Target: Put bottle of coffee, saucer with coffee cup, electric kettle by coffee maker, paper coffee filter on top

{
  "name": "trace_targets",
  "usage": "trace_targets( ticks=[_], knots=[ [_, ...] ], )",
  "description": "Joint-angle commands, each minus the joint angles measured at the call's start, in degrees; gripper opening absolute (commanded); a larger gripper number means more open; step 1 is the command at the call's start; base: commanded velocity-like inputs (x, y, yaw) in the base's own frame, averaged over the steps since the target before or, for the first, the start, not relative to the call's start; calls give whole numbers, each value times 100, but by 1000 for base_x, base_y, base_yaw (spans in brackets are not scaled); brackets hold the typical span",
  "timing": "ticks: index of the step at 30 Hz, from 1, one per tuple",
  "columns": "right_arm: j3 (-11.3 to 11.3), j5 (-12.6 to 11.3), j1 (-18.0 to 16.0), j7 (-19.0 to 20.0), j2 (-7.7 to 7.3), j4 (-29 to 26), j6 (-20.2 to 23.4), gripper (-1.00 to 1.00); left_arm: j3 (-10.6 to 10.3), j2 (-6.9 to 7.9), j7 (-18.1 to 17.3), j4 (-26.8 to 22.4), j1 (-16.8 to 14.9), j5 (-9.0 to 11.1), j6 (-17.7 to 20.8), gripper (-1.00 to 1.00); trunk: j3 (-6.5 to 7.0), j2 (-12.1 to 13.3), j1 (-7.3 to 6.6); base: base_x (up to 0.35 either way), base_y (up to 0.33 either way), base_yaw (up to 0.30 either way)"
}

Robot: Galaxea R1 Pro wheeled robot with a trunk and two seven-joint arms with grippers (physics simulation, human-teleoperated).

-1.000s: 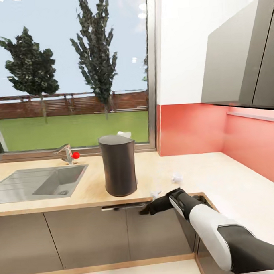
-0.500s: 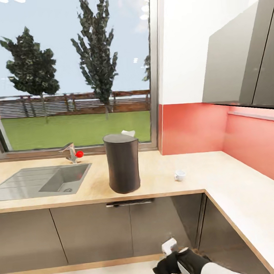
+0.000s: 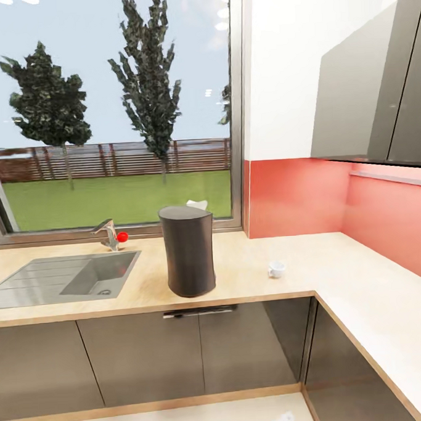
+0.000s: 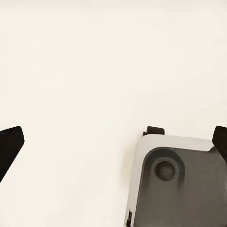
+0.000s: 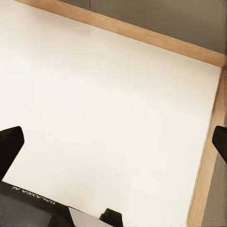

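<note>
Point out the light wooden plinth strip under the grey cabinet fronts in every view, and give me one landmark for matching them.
Head view: the light wooden plinth strip runs along the foot of the grey cabinet fronts, low in the picture.
Right wrist view: the same strip borders the cream floor on two sides, meeting in a corner.
Left wrist view: cream floor beside a grey moulded part.
Shared landmark: the cream floor.

On the one kitchen countertop I count one coffee maker, one coffee cup, one sink and one tap.
</note>
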Motion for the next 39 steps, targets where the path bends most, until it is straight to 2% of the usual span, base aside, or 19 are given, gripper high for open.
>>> trace_targets(
  ticks=[1, 5, 11, 30, 39],
  knots=[
    [-17, 13, 0, 4, -7, 2, -13, 100, 15, -4, -6, 6, -2, 45, -23, 100, -2, -4, 2, 0, 0, 0],
    [-36, -17, 1, -15, -27, -3, -16, 100, 32, -119, -6, 5, -2, 48, -30, 100, -2, -4, 2, 0, 0, 0],
    [-34, -17, 46, -16, -44, 2, -20, 100, 26, -145, -6, 62, 32, 48, -33, 100, -2, -4, 2, 0, 1, 124],
    [-38, -19, 71, -16, -128, 2, -34, 100, 36, -137, -9, 164, 27, 111, -47, 100, -2, -4, 2, 103, 298, 276],
    [-35, -15, 71, -9, -130, 2, -26, 100, 26, -142, -14, 164, 28, 109, -59, 100, -2, -4, 2, 230, 268, 43]
  ],
)
